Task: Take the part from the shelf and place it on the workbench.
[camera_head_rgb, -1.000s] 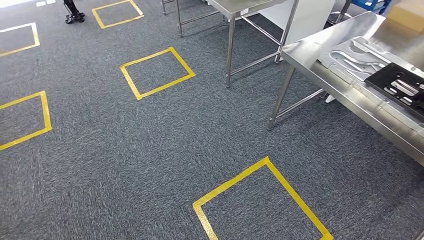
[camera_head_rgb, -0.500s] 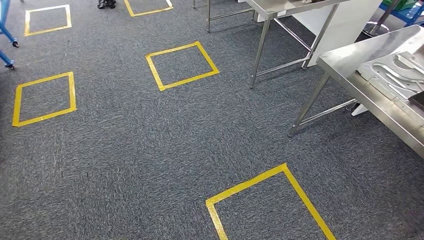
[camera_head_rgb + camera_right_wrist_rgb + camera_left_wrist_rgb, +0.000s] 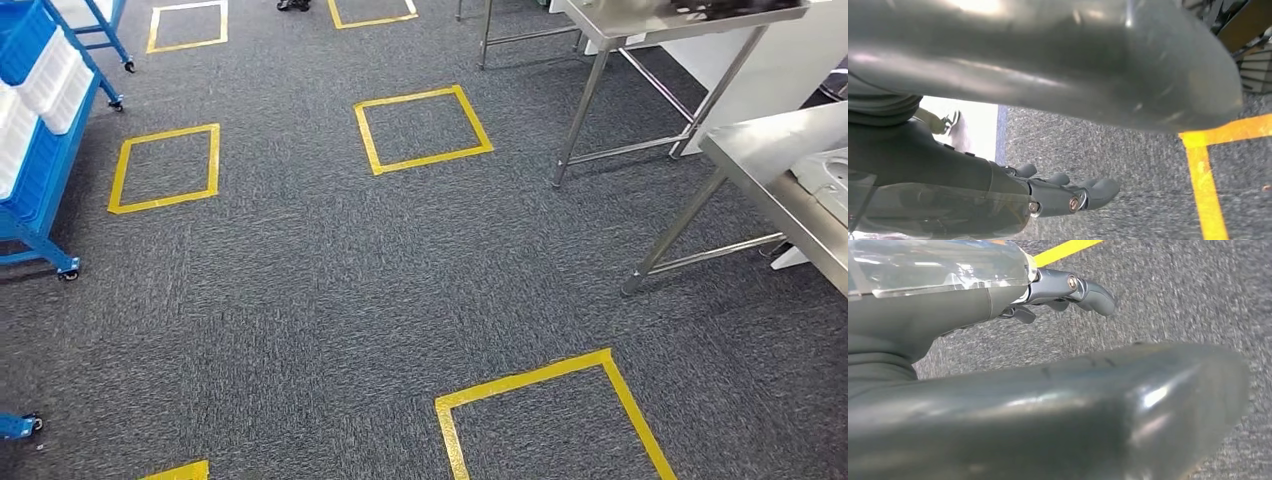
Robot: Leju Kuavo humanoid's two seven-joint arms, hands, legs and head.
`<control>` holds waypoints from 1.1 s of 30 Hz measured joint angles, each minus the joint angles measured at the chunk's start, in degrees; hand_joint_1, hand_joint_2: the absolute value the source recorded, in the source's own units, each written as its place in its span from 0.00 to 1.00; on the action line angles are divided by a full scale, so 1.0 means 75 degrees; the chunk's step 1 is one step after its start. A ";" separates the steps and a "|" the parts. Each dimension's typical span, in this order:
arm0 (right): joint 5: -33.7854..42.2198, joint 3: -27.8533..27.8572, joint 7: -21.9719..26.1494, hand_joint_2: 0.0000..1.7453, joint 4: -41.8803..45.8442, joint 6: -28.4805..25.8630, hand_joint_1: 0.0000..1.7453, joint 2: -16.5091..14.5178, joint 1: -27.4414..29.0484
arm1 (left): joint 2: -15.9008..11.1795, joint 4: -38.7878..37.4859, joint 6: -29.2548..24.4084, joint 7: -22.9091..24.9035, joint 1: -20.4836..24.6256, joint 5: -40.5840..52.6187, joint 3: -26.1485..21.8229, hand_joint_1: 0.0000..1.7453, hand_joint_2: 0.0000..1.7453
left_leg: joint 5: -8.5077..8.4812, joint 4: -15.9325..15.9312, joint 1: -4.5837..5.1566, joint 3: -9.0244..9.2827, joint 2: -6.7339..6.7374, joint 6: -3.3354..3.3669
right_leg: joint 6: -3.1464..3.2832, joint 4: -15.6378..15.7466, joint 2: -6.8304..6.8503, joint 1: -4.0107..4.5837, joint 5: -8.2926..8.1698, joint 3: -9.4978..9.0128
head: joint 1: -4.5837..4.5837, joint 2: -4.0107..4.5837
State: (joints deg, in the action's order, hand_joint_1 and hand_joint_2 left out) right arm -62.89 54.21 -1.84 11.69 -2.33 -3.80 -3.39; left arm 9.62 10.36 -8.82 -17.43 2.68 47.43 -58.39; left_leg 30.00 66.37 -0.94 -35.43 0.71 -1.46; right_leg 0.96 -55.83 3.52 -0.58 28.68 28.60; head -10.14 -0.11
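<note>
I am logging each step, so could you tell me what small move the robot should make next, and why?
Probably keep turning left toward the blue shelf, which sits at the head view's left edge. The left hand and right hand hang over carpet holding nothing, so the part is not yet picked.

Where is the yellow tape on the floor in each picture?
Head view: yellow tape makes several squares on the floor; the nearest sits low, right of middle.
Left wrist view: a strip just past the left hand.
Right wrist view: a corner beyond the right hand.
Shared landmark: the grey carpet under it.
</note>
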 joint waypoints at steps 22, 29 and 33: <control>0.0202 0.0157 -0.0093 0.00 -0.0009 0.0003 0.00 0.0040 0.0037 | -0.0082 0.0000 0.0114 0.0123 0.0057 0.0403 0.0245 0.00 0.00 | -0.0531 -0.1170 0.0077 0.0345 -0.1030 0.0159 | -0.0041 -0.0085 -0.0939 -0.0022 -0.0046 0.0139 | 0.0002 -0.0001; 0.0235 0.0235 -0.0069 0.00 -0.0009 0.0004 0.00 0.0034 0.0065 | -0.0092 0.0000 0.0116 0.0150 0.0067 0.0530 0.0273 0.00 0.00 | 0.0362 0.0753 0.0028 -0.0465 -0.0150 -0.0006 | 0.0079 0.0018 -0.0069 0.0025 -0.0062 0.0069 | 0.0000 0.0000; 0.0227 0.0239 -0.0059 0.00 -0.0009 0.0028 0.00 0.0024 0.0043 | -0.0099 0.0000 0.0115 0.0160 0.0085 0.0530 0.0303 0.00 0.00 | -0.0355 -0.1129 0.0064 0.0572 0.0355 0.0084 | -0.0043 -0.0072 0.0270 0.0056 0.0042 0.0023 | 0.0001 -0.0001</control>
State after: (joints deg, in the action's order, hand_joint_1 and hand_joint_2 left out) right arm -61.19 56.00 -2.28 11.63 -2.12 -3.62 -3.07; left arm 8.88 10.36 -7.96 -16.23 3.32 51.41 -56.12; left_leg 27.34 57.90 -0.46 -31.13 3.37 -0.83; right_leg 0.63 -56.36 5.54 -0.16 28.99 28.77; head -10.14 -0.11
